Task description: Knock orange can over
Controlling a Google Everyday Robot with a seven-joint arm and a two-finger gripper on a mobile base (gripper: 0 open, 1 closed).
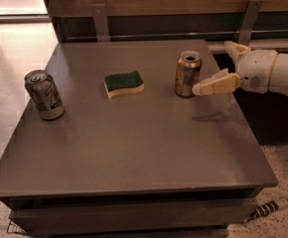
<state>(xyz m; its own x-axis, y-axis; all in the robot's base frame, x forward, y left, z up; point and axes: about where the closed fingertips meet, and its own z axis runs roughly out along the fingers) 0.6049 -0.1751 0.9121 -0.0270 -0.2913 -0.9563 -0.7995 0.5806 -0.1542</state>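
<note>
The orange can (187, 74) stands upright on the grey table (134, 148), right of centre toward the back. My gripper (212, 67) comes in from the right at can height and is open and empty. Its lower finger (216, 85) points left, with the tip at the can's lower right side, touching it or nearly so. The upper finger (235, 49) sticks up behind, away from the can.
A green-and-yellow sponge (123, 83) lies left of the orange can. A silver-grey can with green markings (44, 95) stands near the table's left edge. A wooden wall with metal brackets (100, 21) runs behind the table. A cable (268, 208) lies on the floor at lower right.
</note>
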